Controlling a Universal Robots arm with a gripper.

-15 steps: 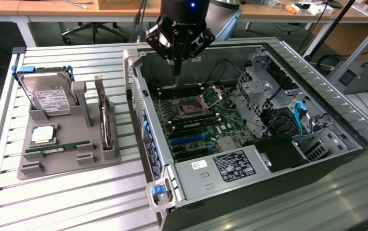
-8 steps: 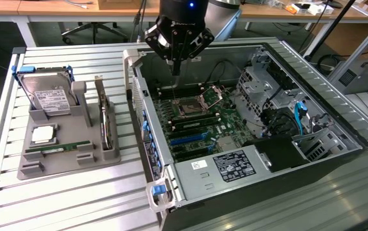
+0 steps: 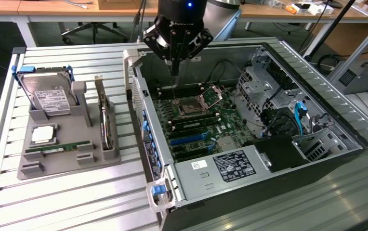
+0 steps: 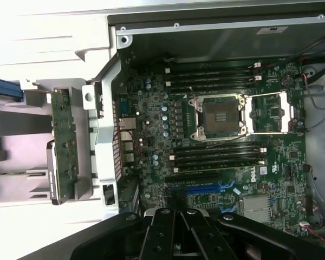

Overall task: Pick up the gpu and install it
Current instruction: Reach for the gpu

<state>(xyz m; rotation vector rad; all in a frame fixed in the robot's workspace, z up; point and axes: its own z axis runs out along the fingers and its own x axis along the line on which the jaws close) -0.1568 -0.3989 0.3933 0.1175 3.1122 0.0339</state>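
Gripper point(image 3: 174, 77), fingers pinched together and empty, hangs over the motherboard point(image 3: 197, 126) in the open case point(image 3: 134, 91). The gpu point(image 3: 105, 122) stands on edge in the grey holder point(image 3: 68, 166), along its edge nearest the case. It is neither picked up nor installed yet.

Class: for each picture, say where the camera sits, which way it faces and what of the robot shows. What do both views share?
Exterior view: off the arm, high up, looking down at a slant on the open computer case and grey parts holder; the claw hangs over the motherboard.
Wrist view: on the wrist, facing down into the case; the claw's black links show.
Shared: the CPU socket and the gpu standing in the holder beside the case.
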